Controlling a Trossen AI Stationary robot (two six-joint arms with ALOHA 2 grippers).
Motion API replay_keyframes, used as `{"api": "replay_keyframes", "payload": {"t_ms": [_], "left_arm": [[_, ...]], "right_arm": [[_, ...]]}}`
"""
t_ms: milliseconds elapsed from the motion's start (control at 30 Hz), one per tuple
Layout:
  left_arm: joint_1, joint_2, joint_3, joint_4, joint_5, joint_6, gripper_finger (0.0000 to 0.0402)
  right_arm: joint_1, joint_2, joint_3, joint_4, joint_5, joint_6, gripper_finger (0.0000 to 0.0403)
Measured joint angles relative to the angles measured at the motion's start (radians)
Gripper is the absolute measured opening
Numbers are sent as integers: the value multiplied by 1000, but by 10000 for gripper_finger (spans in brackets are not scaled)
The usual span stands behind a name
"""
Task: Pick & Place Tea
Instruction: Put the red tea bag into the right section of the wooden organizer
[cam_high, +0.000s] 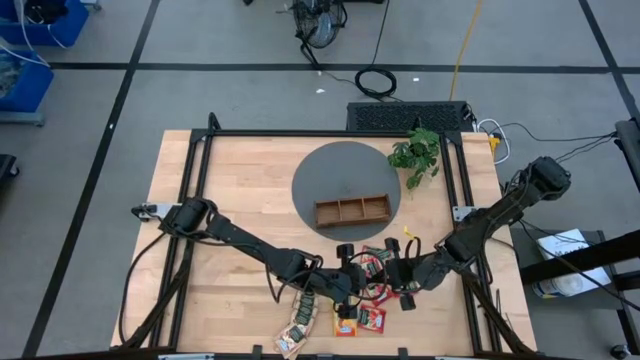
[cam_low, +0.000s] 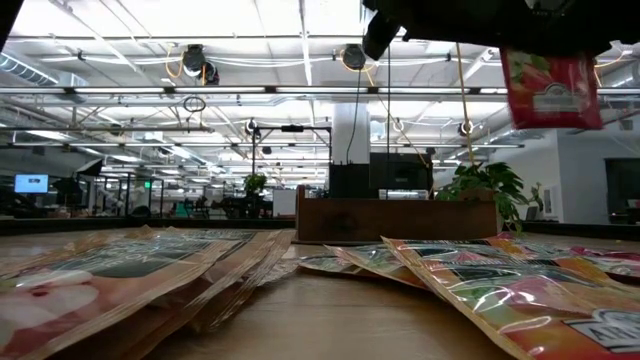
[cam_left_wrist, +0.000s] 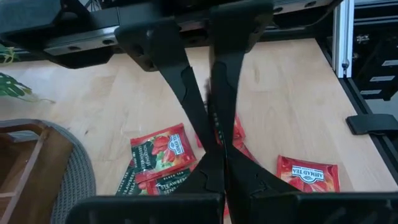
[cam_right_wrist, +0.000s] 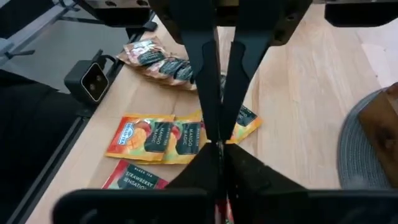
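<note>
Left gripper (cam_high: 345, 283): jaws pressed together above the red packets (cam_left_wrist: 159, 152); whether they pinch one cannot be told.
Right gripper (cam_high: 405, 272): jaws pressed together; what they pinch cannot be told.
Lifted packet (cam_low: 552, 90): a red one hangs from a dark gripper, clear of the table, in the low view.
Tea pile (cam_high: 368, 292): scattered near the table's front edge, in front of the wooden tray (cam_high: 352, 211).
Writing: "AHMAD TEA" (cam_left_wrist: 307, 175), "STRAWBERRY SENSATION", "MANGO MAGIC" (cam_right_wrist: 158, 137).
Edges: beige packets (cam_high: 297, 327) lie at the front edge.
Room: bare wood (cam_high: 240, 185) to the left.
</note>
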Motion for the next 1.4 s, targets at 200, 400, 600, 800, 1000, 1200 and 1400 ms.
{"api": "replay_keyframes", "payload": {"t_ms": [200,400,600,800,1000,1200,1400], "left_arm": [[-5,-13,0,-42,-41,-2,33],[-50,-129,1,-206,-50,-27,108],[-184,-167,0,-491,-250,-188,133],[-265,-164,-151,-274,-293,-141,55],[-243,-165,-373,158,-222,3,15],[-202,-165,-478,305,-135,22,6],[-189,-165,-478,300,-96,25,19]], "right_arm": [[-6,-1,0,-39,0,4,2],[-28,-14,-1,-108,-1,-9,1],[-123,-116,-1,-228,-1,-113,1],[-330,-262,-1,-286,-114,-301,0],[-596,-318,-1,-303,-314,-429,0],[-811,-275,-3,-329,-437,-512,0],[-920,-236,-96,-187,-523,-540,0]]}}
